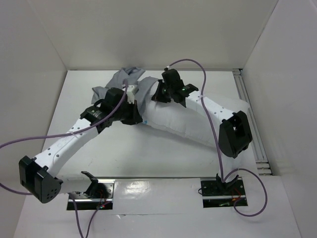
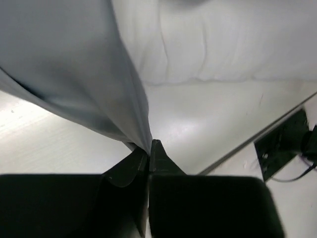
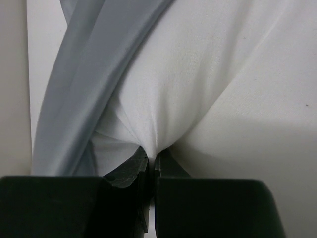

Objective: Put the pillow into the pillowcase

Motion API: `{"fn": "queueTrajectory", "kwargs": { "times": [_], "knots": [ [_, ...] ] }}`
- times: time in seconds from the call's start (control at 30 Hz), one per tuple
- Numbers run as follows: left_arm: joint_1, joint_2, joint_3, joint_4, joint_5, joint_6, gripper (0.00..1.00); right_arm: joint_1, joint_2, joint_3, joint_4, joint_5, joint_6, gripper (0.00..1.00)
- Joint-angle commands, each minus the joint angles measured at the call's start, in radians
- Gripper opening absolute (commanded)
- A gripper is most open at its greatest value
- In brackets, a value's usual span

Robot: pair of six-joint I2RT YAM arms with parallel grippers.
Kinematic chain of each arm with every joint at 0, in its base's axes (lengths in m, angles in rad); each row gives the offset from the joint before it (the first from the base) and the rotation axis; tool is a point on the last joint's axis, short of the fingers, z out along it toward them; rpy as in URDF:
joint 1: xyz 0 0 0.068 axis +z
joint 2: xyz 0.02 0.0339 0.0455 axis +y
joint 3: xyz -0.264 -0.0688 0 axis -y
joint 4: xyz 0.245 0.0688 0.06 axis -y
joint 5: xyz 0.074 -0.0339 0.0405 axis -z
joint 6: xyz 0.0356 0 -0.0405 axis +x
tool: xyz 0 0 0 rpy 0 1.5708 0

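Right now I see my left gripper (image 2: 149,148) pinching the grey pillowcase (image 2: 69,64), bunched toward twelve o'clock on the table (image 1: 148,161); my right gripper (image 3: 151,156) pinches the white pillow (image 3: 208,84), lying centre toward three o'clock.

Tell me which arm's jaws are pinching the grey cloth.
The left gripper, shut on the grey pillowcase; the right gripper pinches the white pillow.

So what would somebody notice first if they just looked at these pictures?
The big white pillow lies in the middle of the table, with the crumpled grey pillowcase bunched at its far left end. Right there, the left gripper is pinched shut on the pillowcase. Close beside it, the right gripper is pinched shut on a fold of the pillow.
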Motion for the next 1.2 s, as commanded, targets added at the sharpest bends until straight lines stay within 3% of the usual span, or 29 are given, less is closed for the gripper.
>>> {"fn": "queueTrajectory", "kwargs": {
  "times": [0.0,0.07,0.1,0.17,0.2,0.3,0.33,0.4,0.43,0.5,0.67,0.77,0.97,1.1,1.13,1.17],
  "knots": [
    [-0.087,0.016,0.090,-0.144,-0.007,0.029,0.15,0.019,0.011,0.016,0.108,0.054,0.018,0.00],
    [-0.098,0.027,0.166,-0.196,-0.083,0.039,0.54,0.019,0.002,-0.010,0.117,0.044,0.018,0.00],
    [-0.109,0.027,0.213,-0.230,-0.105,0.039,0.83,0.019,-0.013,-0.023,0.130,0.035,0.018,0.00],
    [-0.109,0.017,0.253,-0.241,-0.177,0.039,0.96,0.019,-0.035,-0.055,0.151,0.015,0.005,0.00],
    [-0.100,0.007,0.271,-0.241,-0.191,0.039,0.92,0.019,-0.056,-0.055,0.151,0.015,0.005,0.03],
    [-0.054,0.031,0.345,-0.241,-0.231,0.030,0.66,0.019,-0.102,-0.081,0.108,0.043,-0.021,0.26],
    [-0.054,0.051,0.362,-0.255,-0.252,0.030,0.60,0.019,-0.140,-0.081,0.098,0.076,-0.030,0.43],
    [-0.054,0.135,0.405,-0.275,-0.309,0.019,0.63,0.019,-0.176,-0.092,0.042,0.115,-0.039,0.62],
    [-0.054,0.201,0.431,-0.284,-0.349,0.019,0.75,0.019,-0.209,-0.092,-0.003,0.147,-0.050,0.75],
    [-0.054,0.261,0.450,-0.284,-0.390,0.019,0.80,0.019,-0.245,-0.092,-0.050,0.178,-0.059,0.84],
    [-0.054,0.401,0.512,-0.293,-0.644,-0.011,0.82,0.019,-0.381,-0.131,-0.238,0.343,-0.059,0.93],
    [-0.041,0.477,0.578,-0.293,-0.717,-0.020,0.82,-0.017,-0.461,-0.165,-0.327,0.411,-0.068,0.97],
    [0.014,0.583,0.655,-0.293,-0.676,-0.011,0.72,-0.135,-0.588,-0.273,-0.419,0.422,-0.088,1.00],
    [0.054,0.614,0.680,-0.293,-0.564,-0.011,0.38,-0.220,-0.622,-0.342,-0.430,0.385,-0.111,1.00],
    [0.067,0.623,0.693,-0.293,-0.517,-0.011,0.18,-0.258,-0.622,-0.368,-0.421,0.359,-0.128,1.00],
    [0.068,0.637,0.694,-0.293,-0.498,0.001,0.11,-0.273,-0.622,-0.381,-0.412,0.328,-0.140,1.00]
  ]
}}
